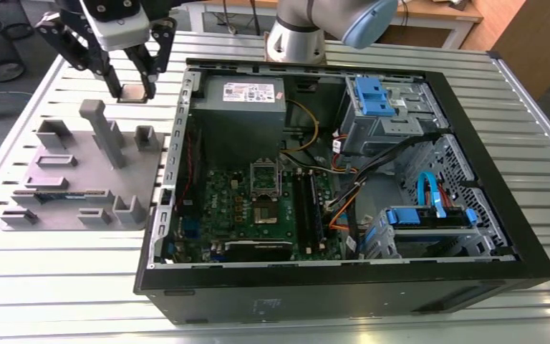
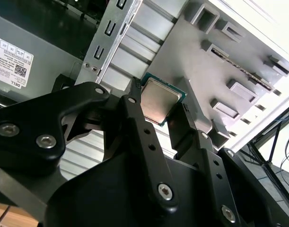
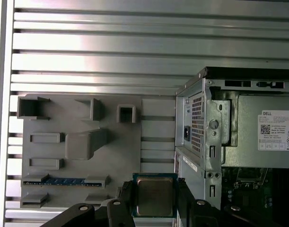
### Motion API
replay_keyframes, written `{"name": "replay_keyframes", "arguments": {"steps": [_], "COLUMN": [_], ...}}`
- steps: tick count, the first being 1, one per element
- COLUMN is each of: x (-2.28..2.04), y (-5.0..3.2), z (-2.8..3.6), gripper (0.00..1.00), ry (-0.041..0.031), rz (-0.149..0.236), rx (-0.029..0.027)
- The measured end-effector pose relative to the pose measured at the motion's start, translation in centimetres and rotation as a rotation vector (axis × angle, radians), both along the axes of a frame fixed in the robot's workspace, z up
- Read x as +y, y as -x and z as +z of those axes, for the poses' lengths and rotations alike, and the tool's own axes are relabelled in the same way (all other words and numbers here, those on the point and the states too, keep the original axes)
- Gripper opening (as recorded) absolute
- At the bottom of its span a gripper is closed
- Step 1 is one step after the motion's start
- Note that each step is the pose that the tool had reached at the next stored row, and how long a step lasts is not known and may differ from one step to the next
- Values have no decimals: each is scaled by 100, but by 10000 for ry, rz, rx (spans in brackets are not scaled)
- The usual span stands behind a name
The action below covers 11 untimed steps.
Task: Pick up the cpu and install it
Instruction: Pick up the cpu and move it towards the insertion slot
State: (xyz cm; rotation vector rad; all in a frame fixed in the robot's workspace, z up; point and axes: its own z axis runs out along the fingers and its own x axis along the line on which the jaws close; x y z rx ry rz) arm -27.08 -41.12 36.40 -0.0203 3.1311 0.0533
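Gripper [image 1: 134, 92] was clamped on the cpu [image 1: 134, 92], operator: you had the little square chip pinched by two opposite edges between the black fingers [image 2: 135, 101], silvery-grey top plain to see in both wrist views. In the exterior view it sat at the tips of the fingers, out over the slatted metal worktop [image 1: 55, 287] and toward the exterior view's left of the open computer case [image 1: 351, 287], not inside it. In the first wrist view the cpu [image 3: 155, 195] showed against the edge of the grey fixture plate [image 3: 78, 142] on the side closest to the case wall; whether it hung clear of that plate or touched it, you could not tell. The plate lay flat on the worktop just beside the case, with upright grey blocks and slots on it and a blue-labelled memory stick [image 3: 64, 181] seated in one slot. Inside the case, the green motherboard [image 1: 246, 208] lay flat with its silver socket frame [image 1: 266, 175] near the middle, well apart from the cpu. The grey power supply box [image 1: 246, 93] sat in the case corner nearest your gripper.
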Motion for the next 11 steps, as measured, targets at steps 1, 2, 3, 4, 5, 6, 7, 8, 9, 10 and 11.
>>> {"name": "replay_keyframes", "arguments": {"steps": [1, 2, 3, 4, 5, 6, 7, 8, 9, 10, 11], "x": [0, 0, 0, 0, 0, 0, 0, 0, 0, 0, 0], "y": [0, -1, -2, -2, -2, -2, -2, -2, -3, -5, -11], "z": [0, 0, 0, 0, 0, 0, 0, 0, 0, 0, 0], "gripper": [47, 47, 47, 47, 47, 47, 47, 47, 47, 47, 47], "ry": [0, 0, 0, 0, 0, 0, 1, 0, 0, -2, -3], "rz": [-1, -1, 0, 1, 0, 0, 1, 0, 0, 1, 2], "rx": [0, -1, 0, 0, 0, 0, 0, 0, -1, -1, 0]}}
